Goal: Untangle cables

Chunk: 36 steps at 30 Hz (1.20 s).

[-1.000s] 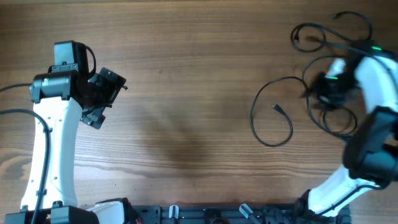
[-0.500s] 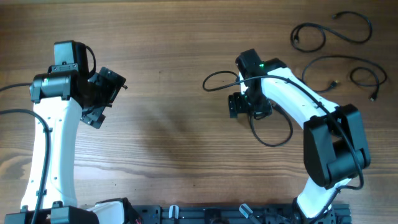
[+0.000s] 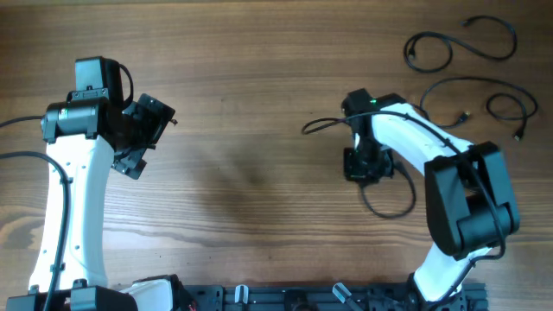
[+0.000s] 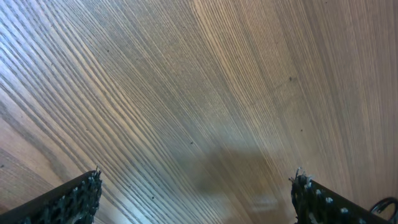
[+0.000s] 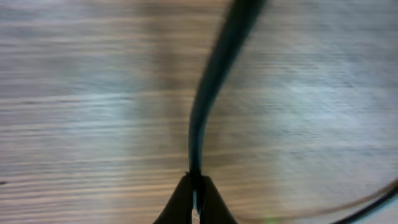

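Note:
One thin black cable (image 3: 321, 124) lies near the table's middle right, and my right gripper (image 3: 360, 164) is shut on it. Its free end lies to the right, and a loop (image 3: 404, 204) trails behind the gripper. In the right wrist view the cord (image 5: 211, 93) runs up out of the pinched fingertips of the right gripper (image 5: 196, 188). Two more cables lie apart at the far right: a coiled one (image 3: 429, 52) and a longer one (image 3: 473, 81). My left gripper (image 3: 149, 138) hangs open over bare wood on the left, far from every cable. The left gripper (image 4: 196, 190) has nothing between its fingers.
Thick black wires run from the arm bases along the left edge (image 3: 17, 157). A black rail (image 3: 285, 298) lines the front edge of the wooden table (image 3: 251, 69).
My right arm swung from the far-right cables toward the table's middle, then eased slightly back right, dragging one cable with it. Its jaws have shut on that cable. The left arm has not moved.

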### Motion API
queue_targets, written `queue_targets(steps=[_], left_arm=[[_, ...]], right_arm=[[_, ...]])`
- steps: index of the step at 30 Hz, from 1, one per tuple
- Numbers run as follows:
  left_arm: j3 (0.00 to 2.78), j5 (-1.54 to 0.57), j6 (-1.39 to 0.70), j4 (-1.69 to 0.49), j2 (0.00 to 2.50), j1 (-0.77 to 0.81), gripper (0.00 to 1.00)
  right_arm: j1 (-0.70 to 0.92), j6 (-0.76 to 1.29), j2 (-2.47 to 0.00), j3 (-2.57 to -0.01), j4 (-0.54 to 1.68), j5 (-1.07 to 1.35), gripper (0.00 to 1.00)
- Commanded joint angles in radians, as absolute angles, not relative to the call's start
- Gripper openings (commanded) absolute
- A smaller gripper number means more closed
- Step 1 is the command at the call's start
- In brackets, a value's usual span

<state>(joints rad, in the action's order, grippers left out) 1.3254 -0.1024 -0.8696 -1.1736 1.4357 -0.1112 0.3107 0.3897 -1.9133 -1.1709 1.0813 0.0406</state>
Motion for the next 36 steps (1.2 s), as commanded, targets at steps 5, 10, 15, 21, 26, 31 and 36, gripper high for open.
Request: queue_targets(steps=[5, 10, 15, 21, 26, 31, 36], left_arm=[[1.328, -0.104, -0.871, -1.175, 1.441, -0.114, 1.00], [1.328, -0.104, -0.871, -1.176, 1.441, -0.114, 1.00], [1.328, -0.104, -0.871, -1.182, 1.441, -0.114, 1.00], [1.328, -0.104, -0.871, -1.169, 1.441, -0.114, 1.00], [1.328, -0.104, -0.871, -1.167, 1.441, -0.114, 1.00], [1.328, -0.104, -0.871, -1.166, 1.441, -0.114, 1.00], [1.328, -0.104, -0.871, -1.167, 1.441, -0.114, 1.00]], right_arm=[[0.145, 0.463, -1.685, -1.167, 1.184, 0.007, 0.04], [0.118, 0.456, -1.623, -1.166, 1.171, 0.030, 0.18], [-0.197, 0.552, -1.623, -1.166, 1.154, 0.036, 1.00], [-0.491, 0.830, -1.623, -1.047, 1.083, 0.152, 1.00], [-0.490, 0.958, -1.623, -0.976, 1.050, 0.056, 0.98], [-0.490, 1.113, -1.624, -0.808, 0.853, -0.067, 1.00], [-0.490, 1.047, -1.626, -0.790, 0.661, -0.091, 0.93]])
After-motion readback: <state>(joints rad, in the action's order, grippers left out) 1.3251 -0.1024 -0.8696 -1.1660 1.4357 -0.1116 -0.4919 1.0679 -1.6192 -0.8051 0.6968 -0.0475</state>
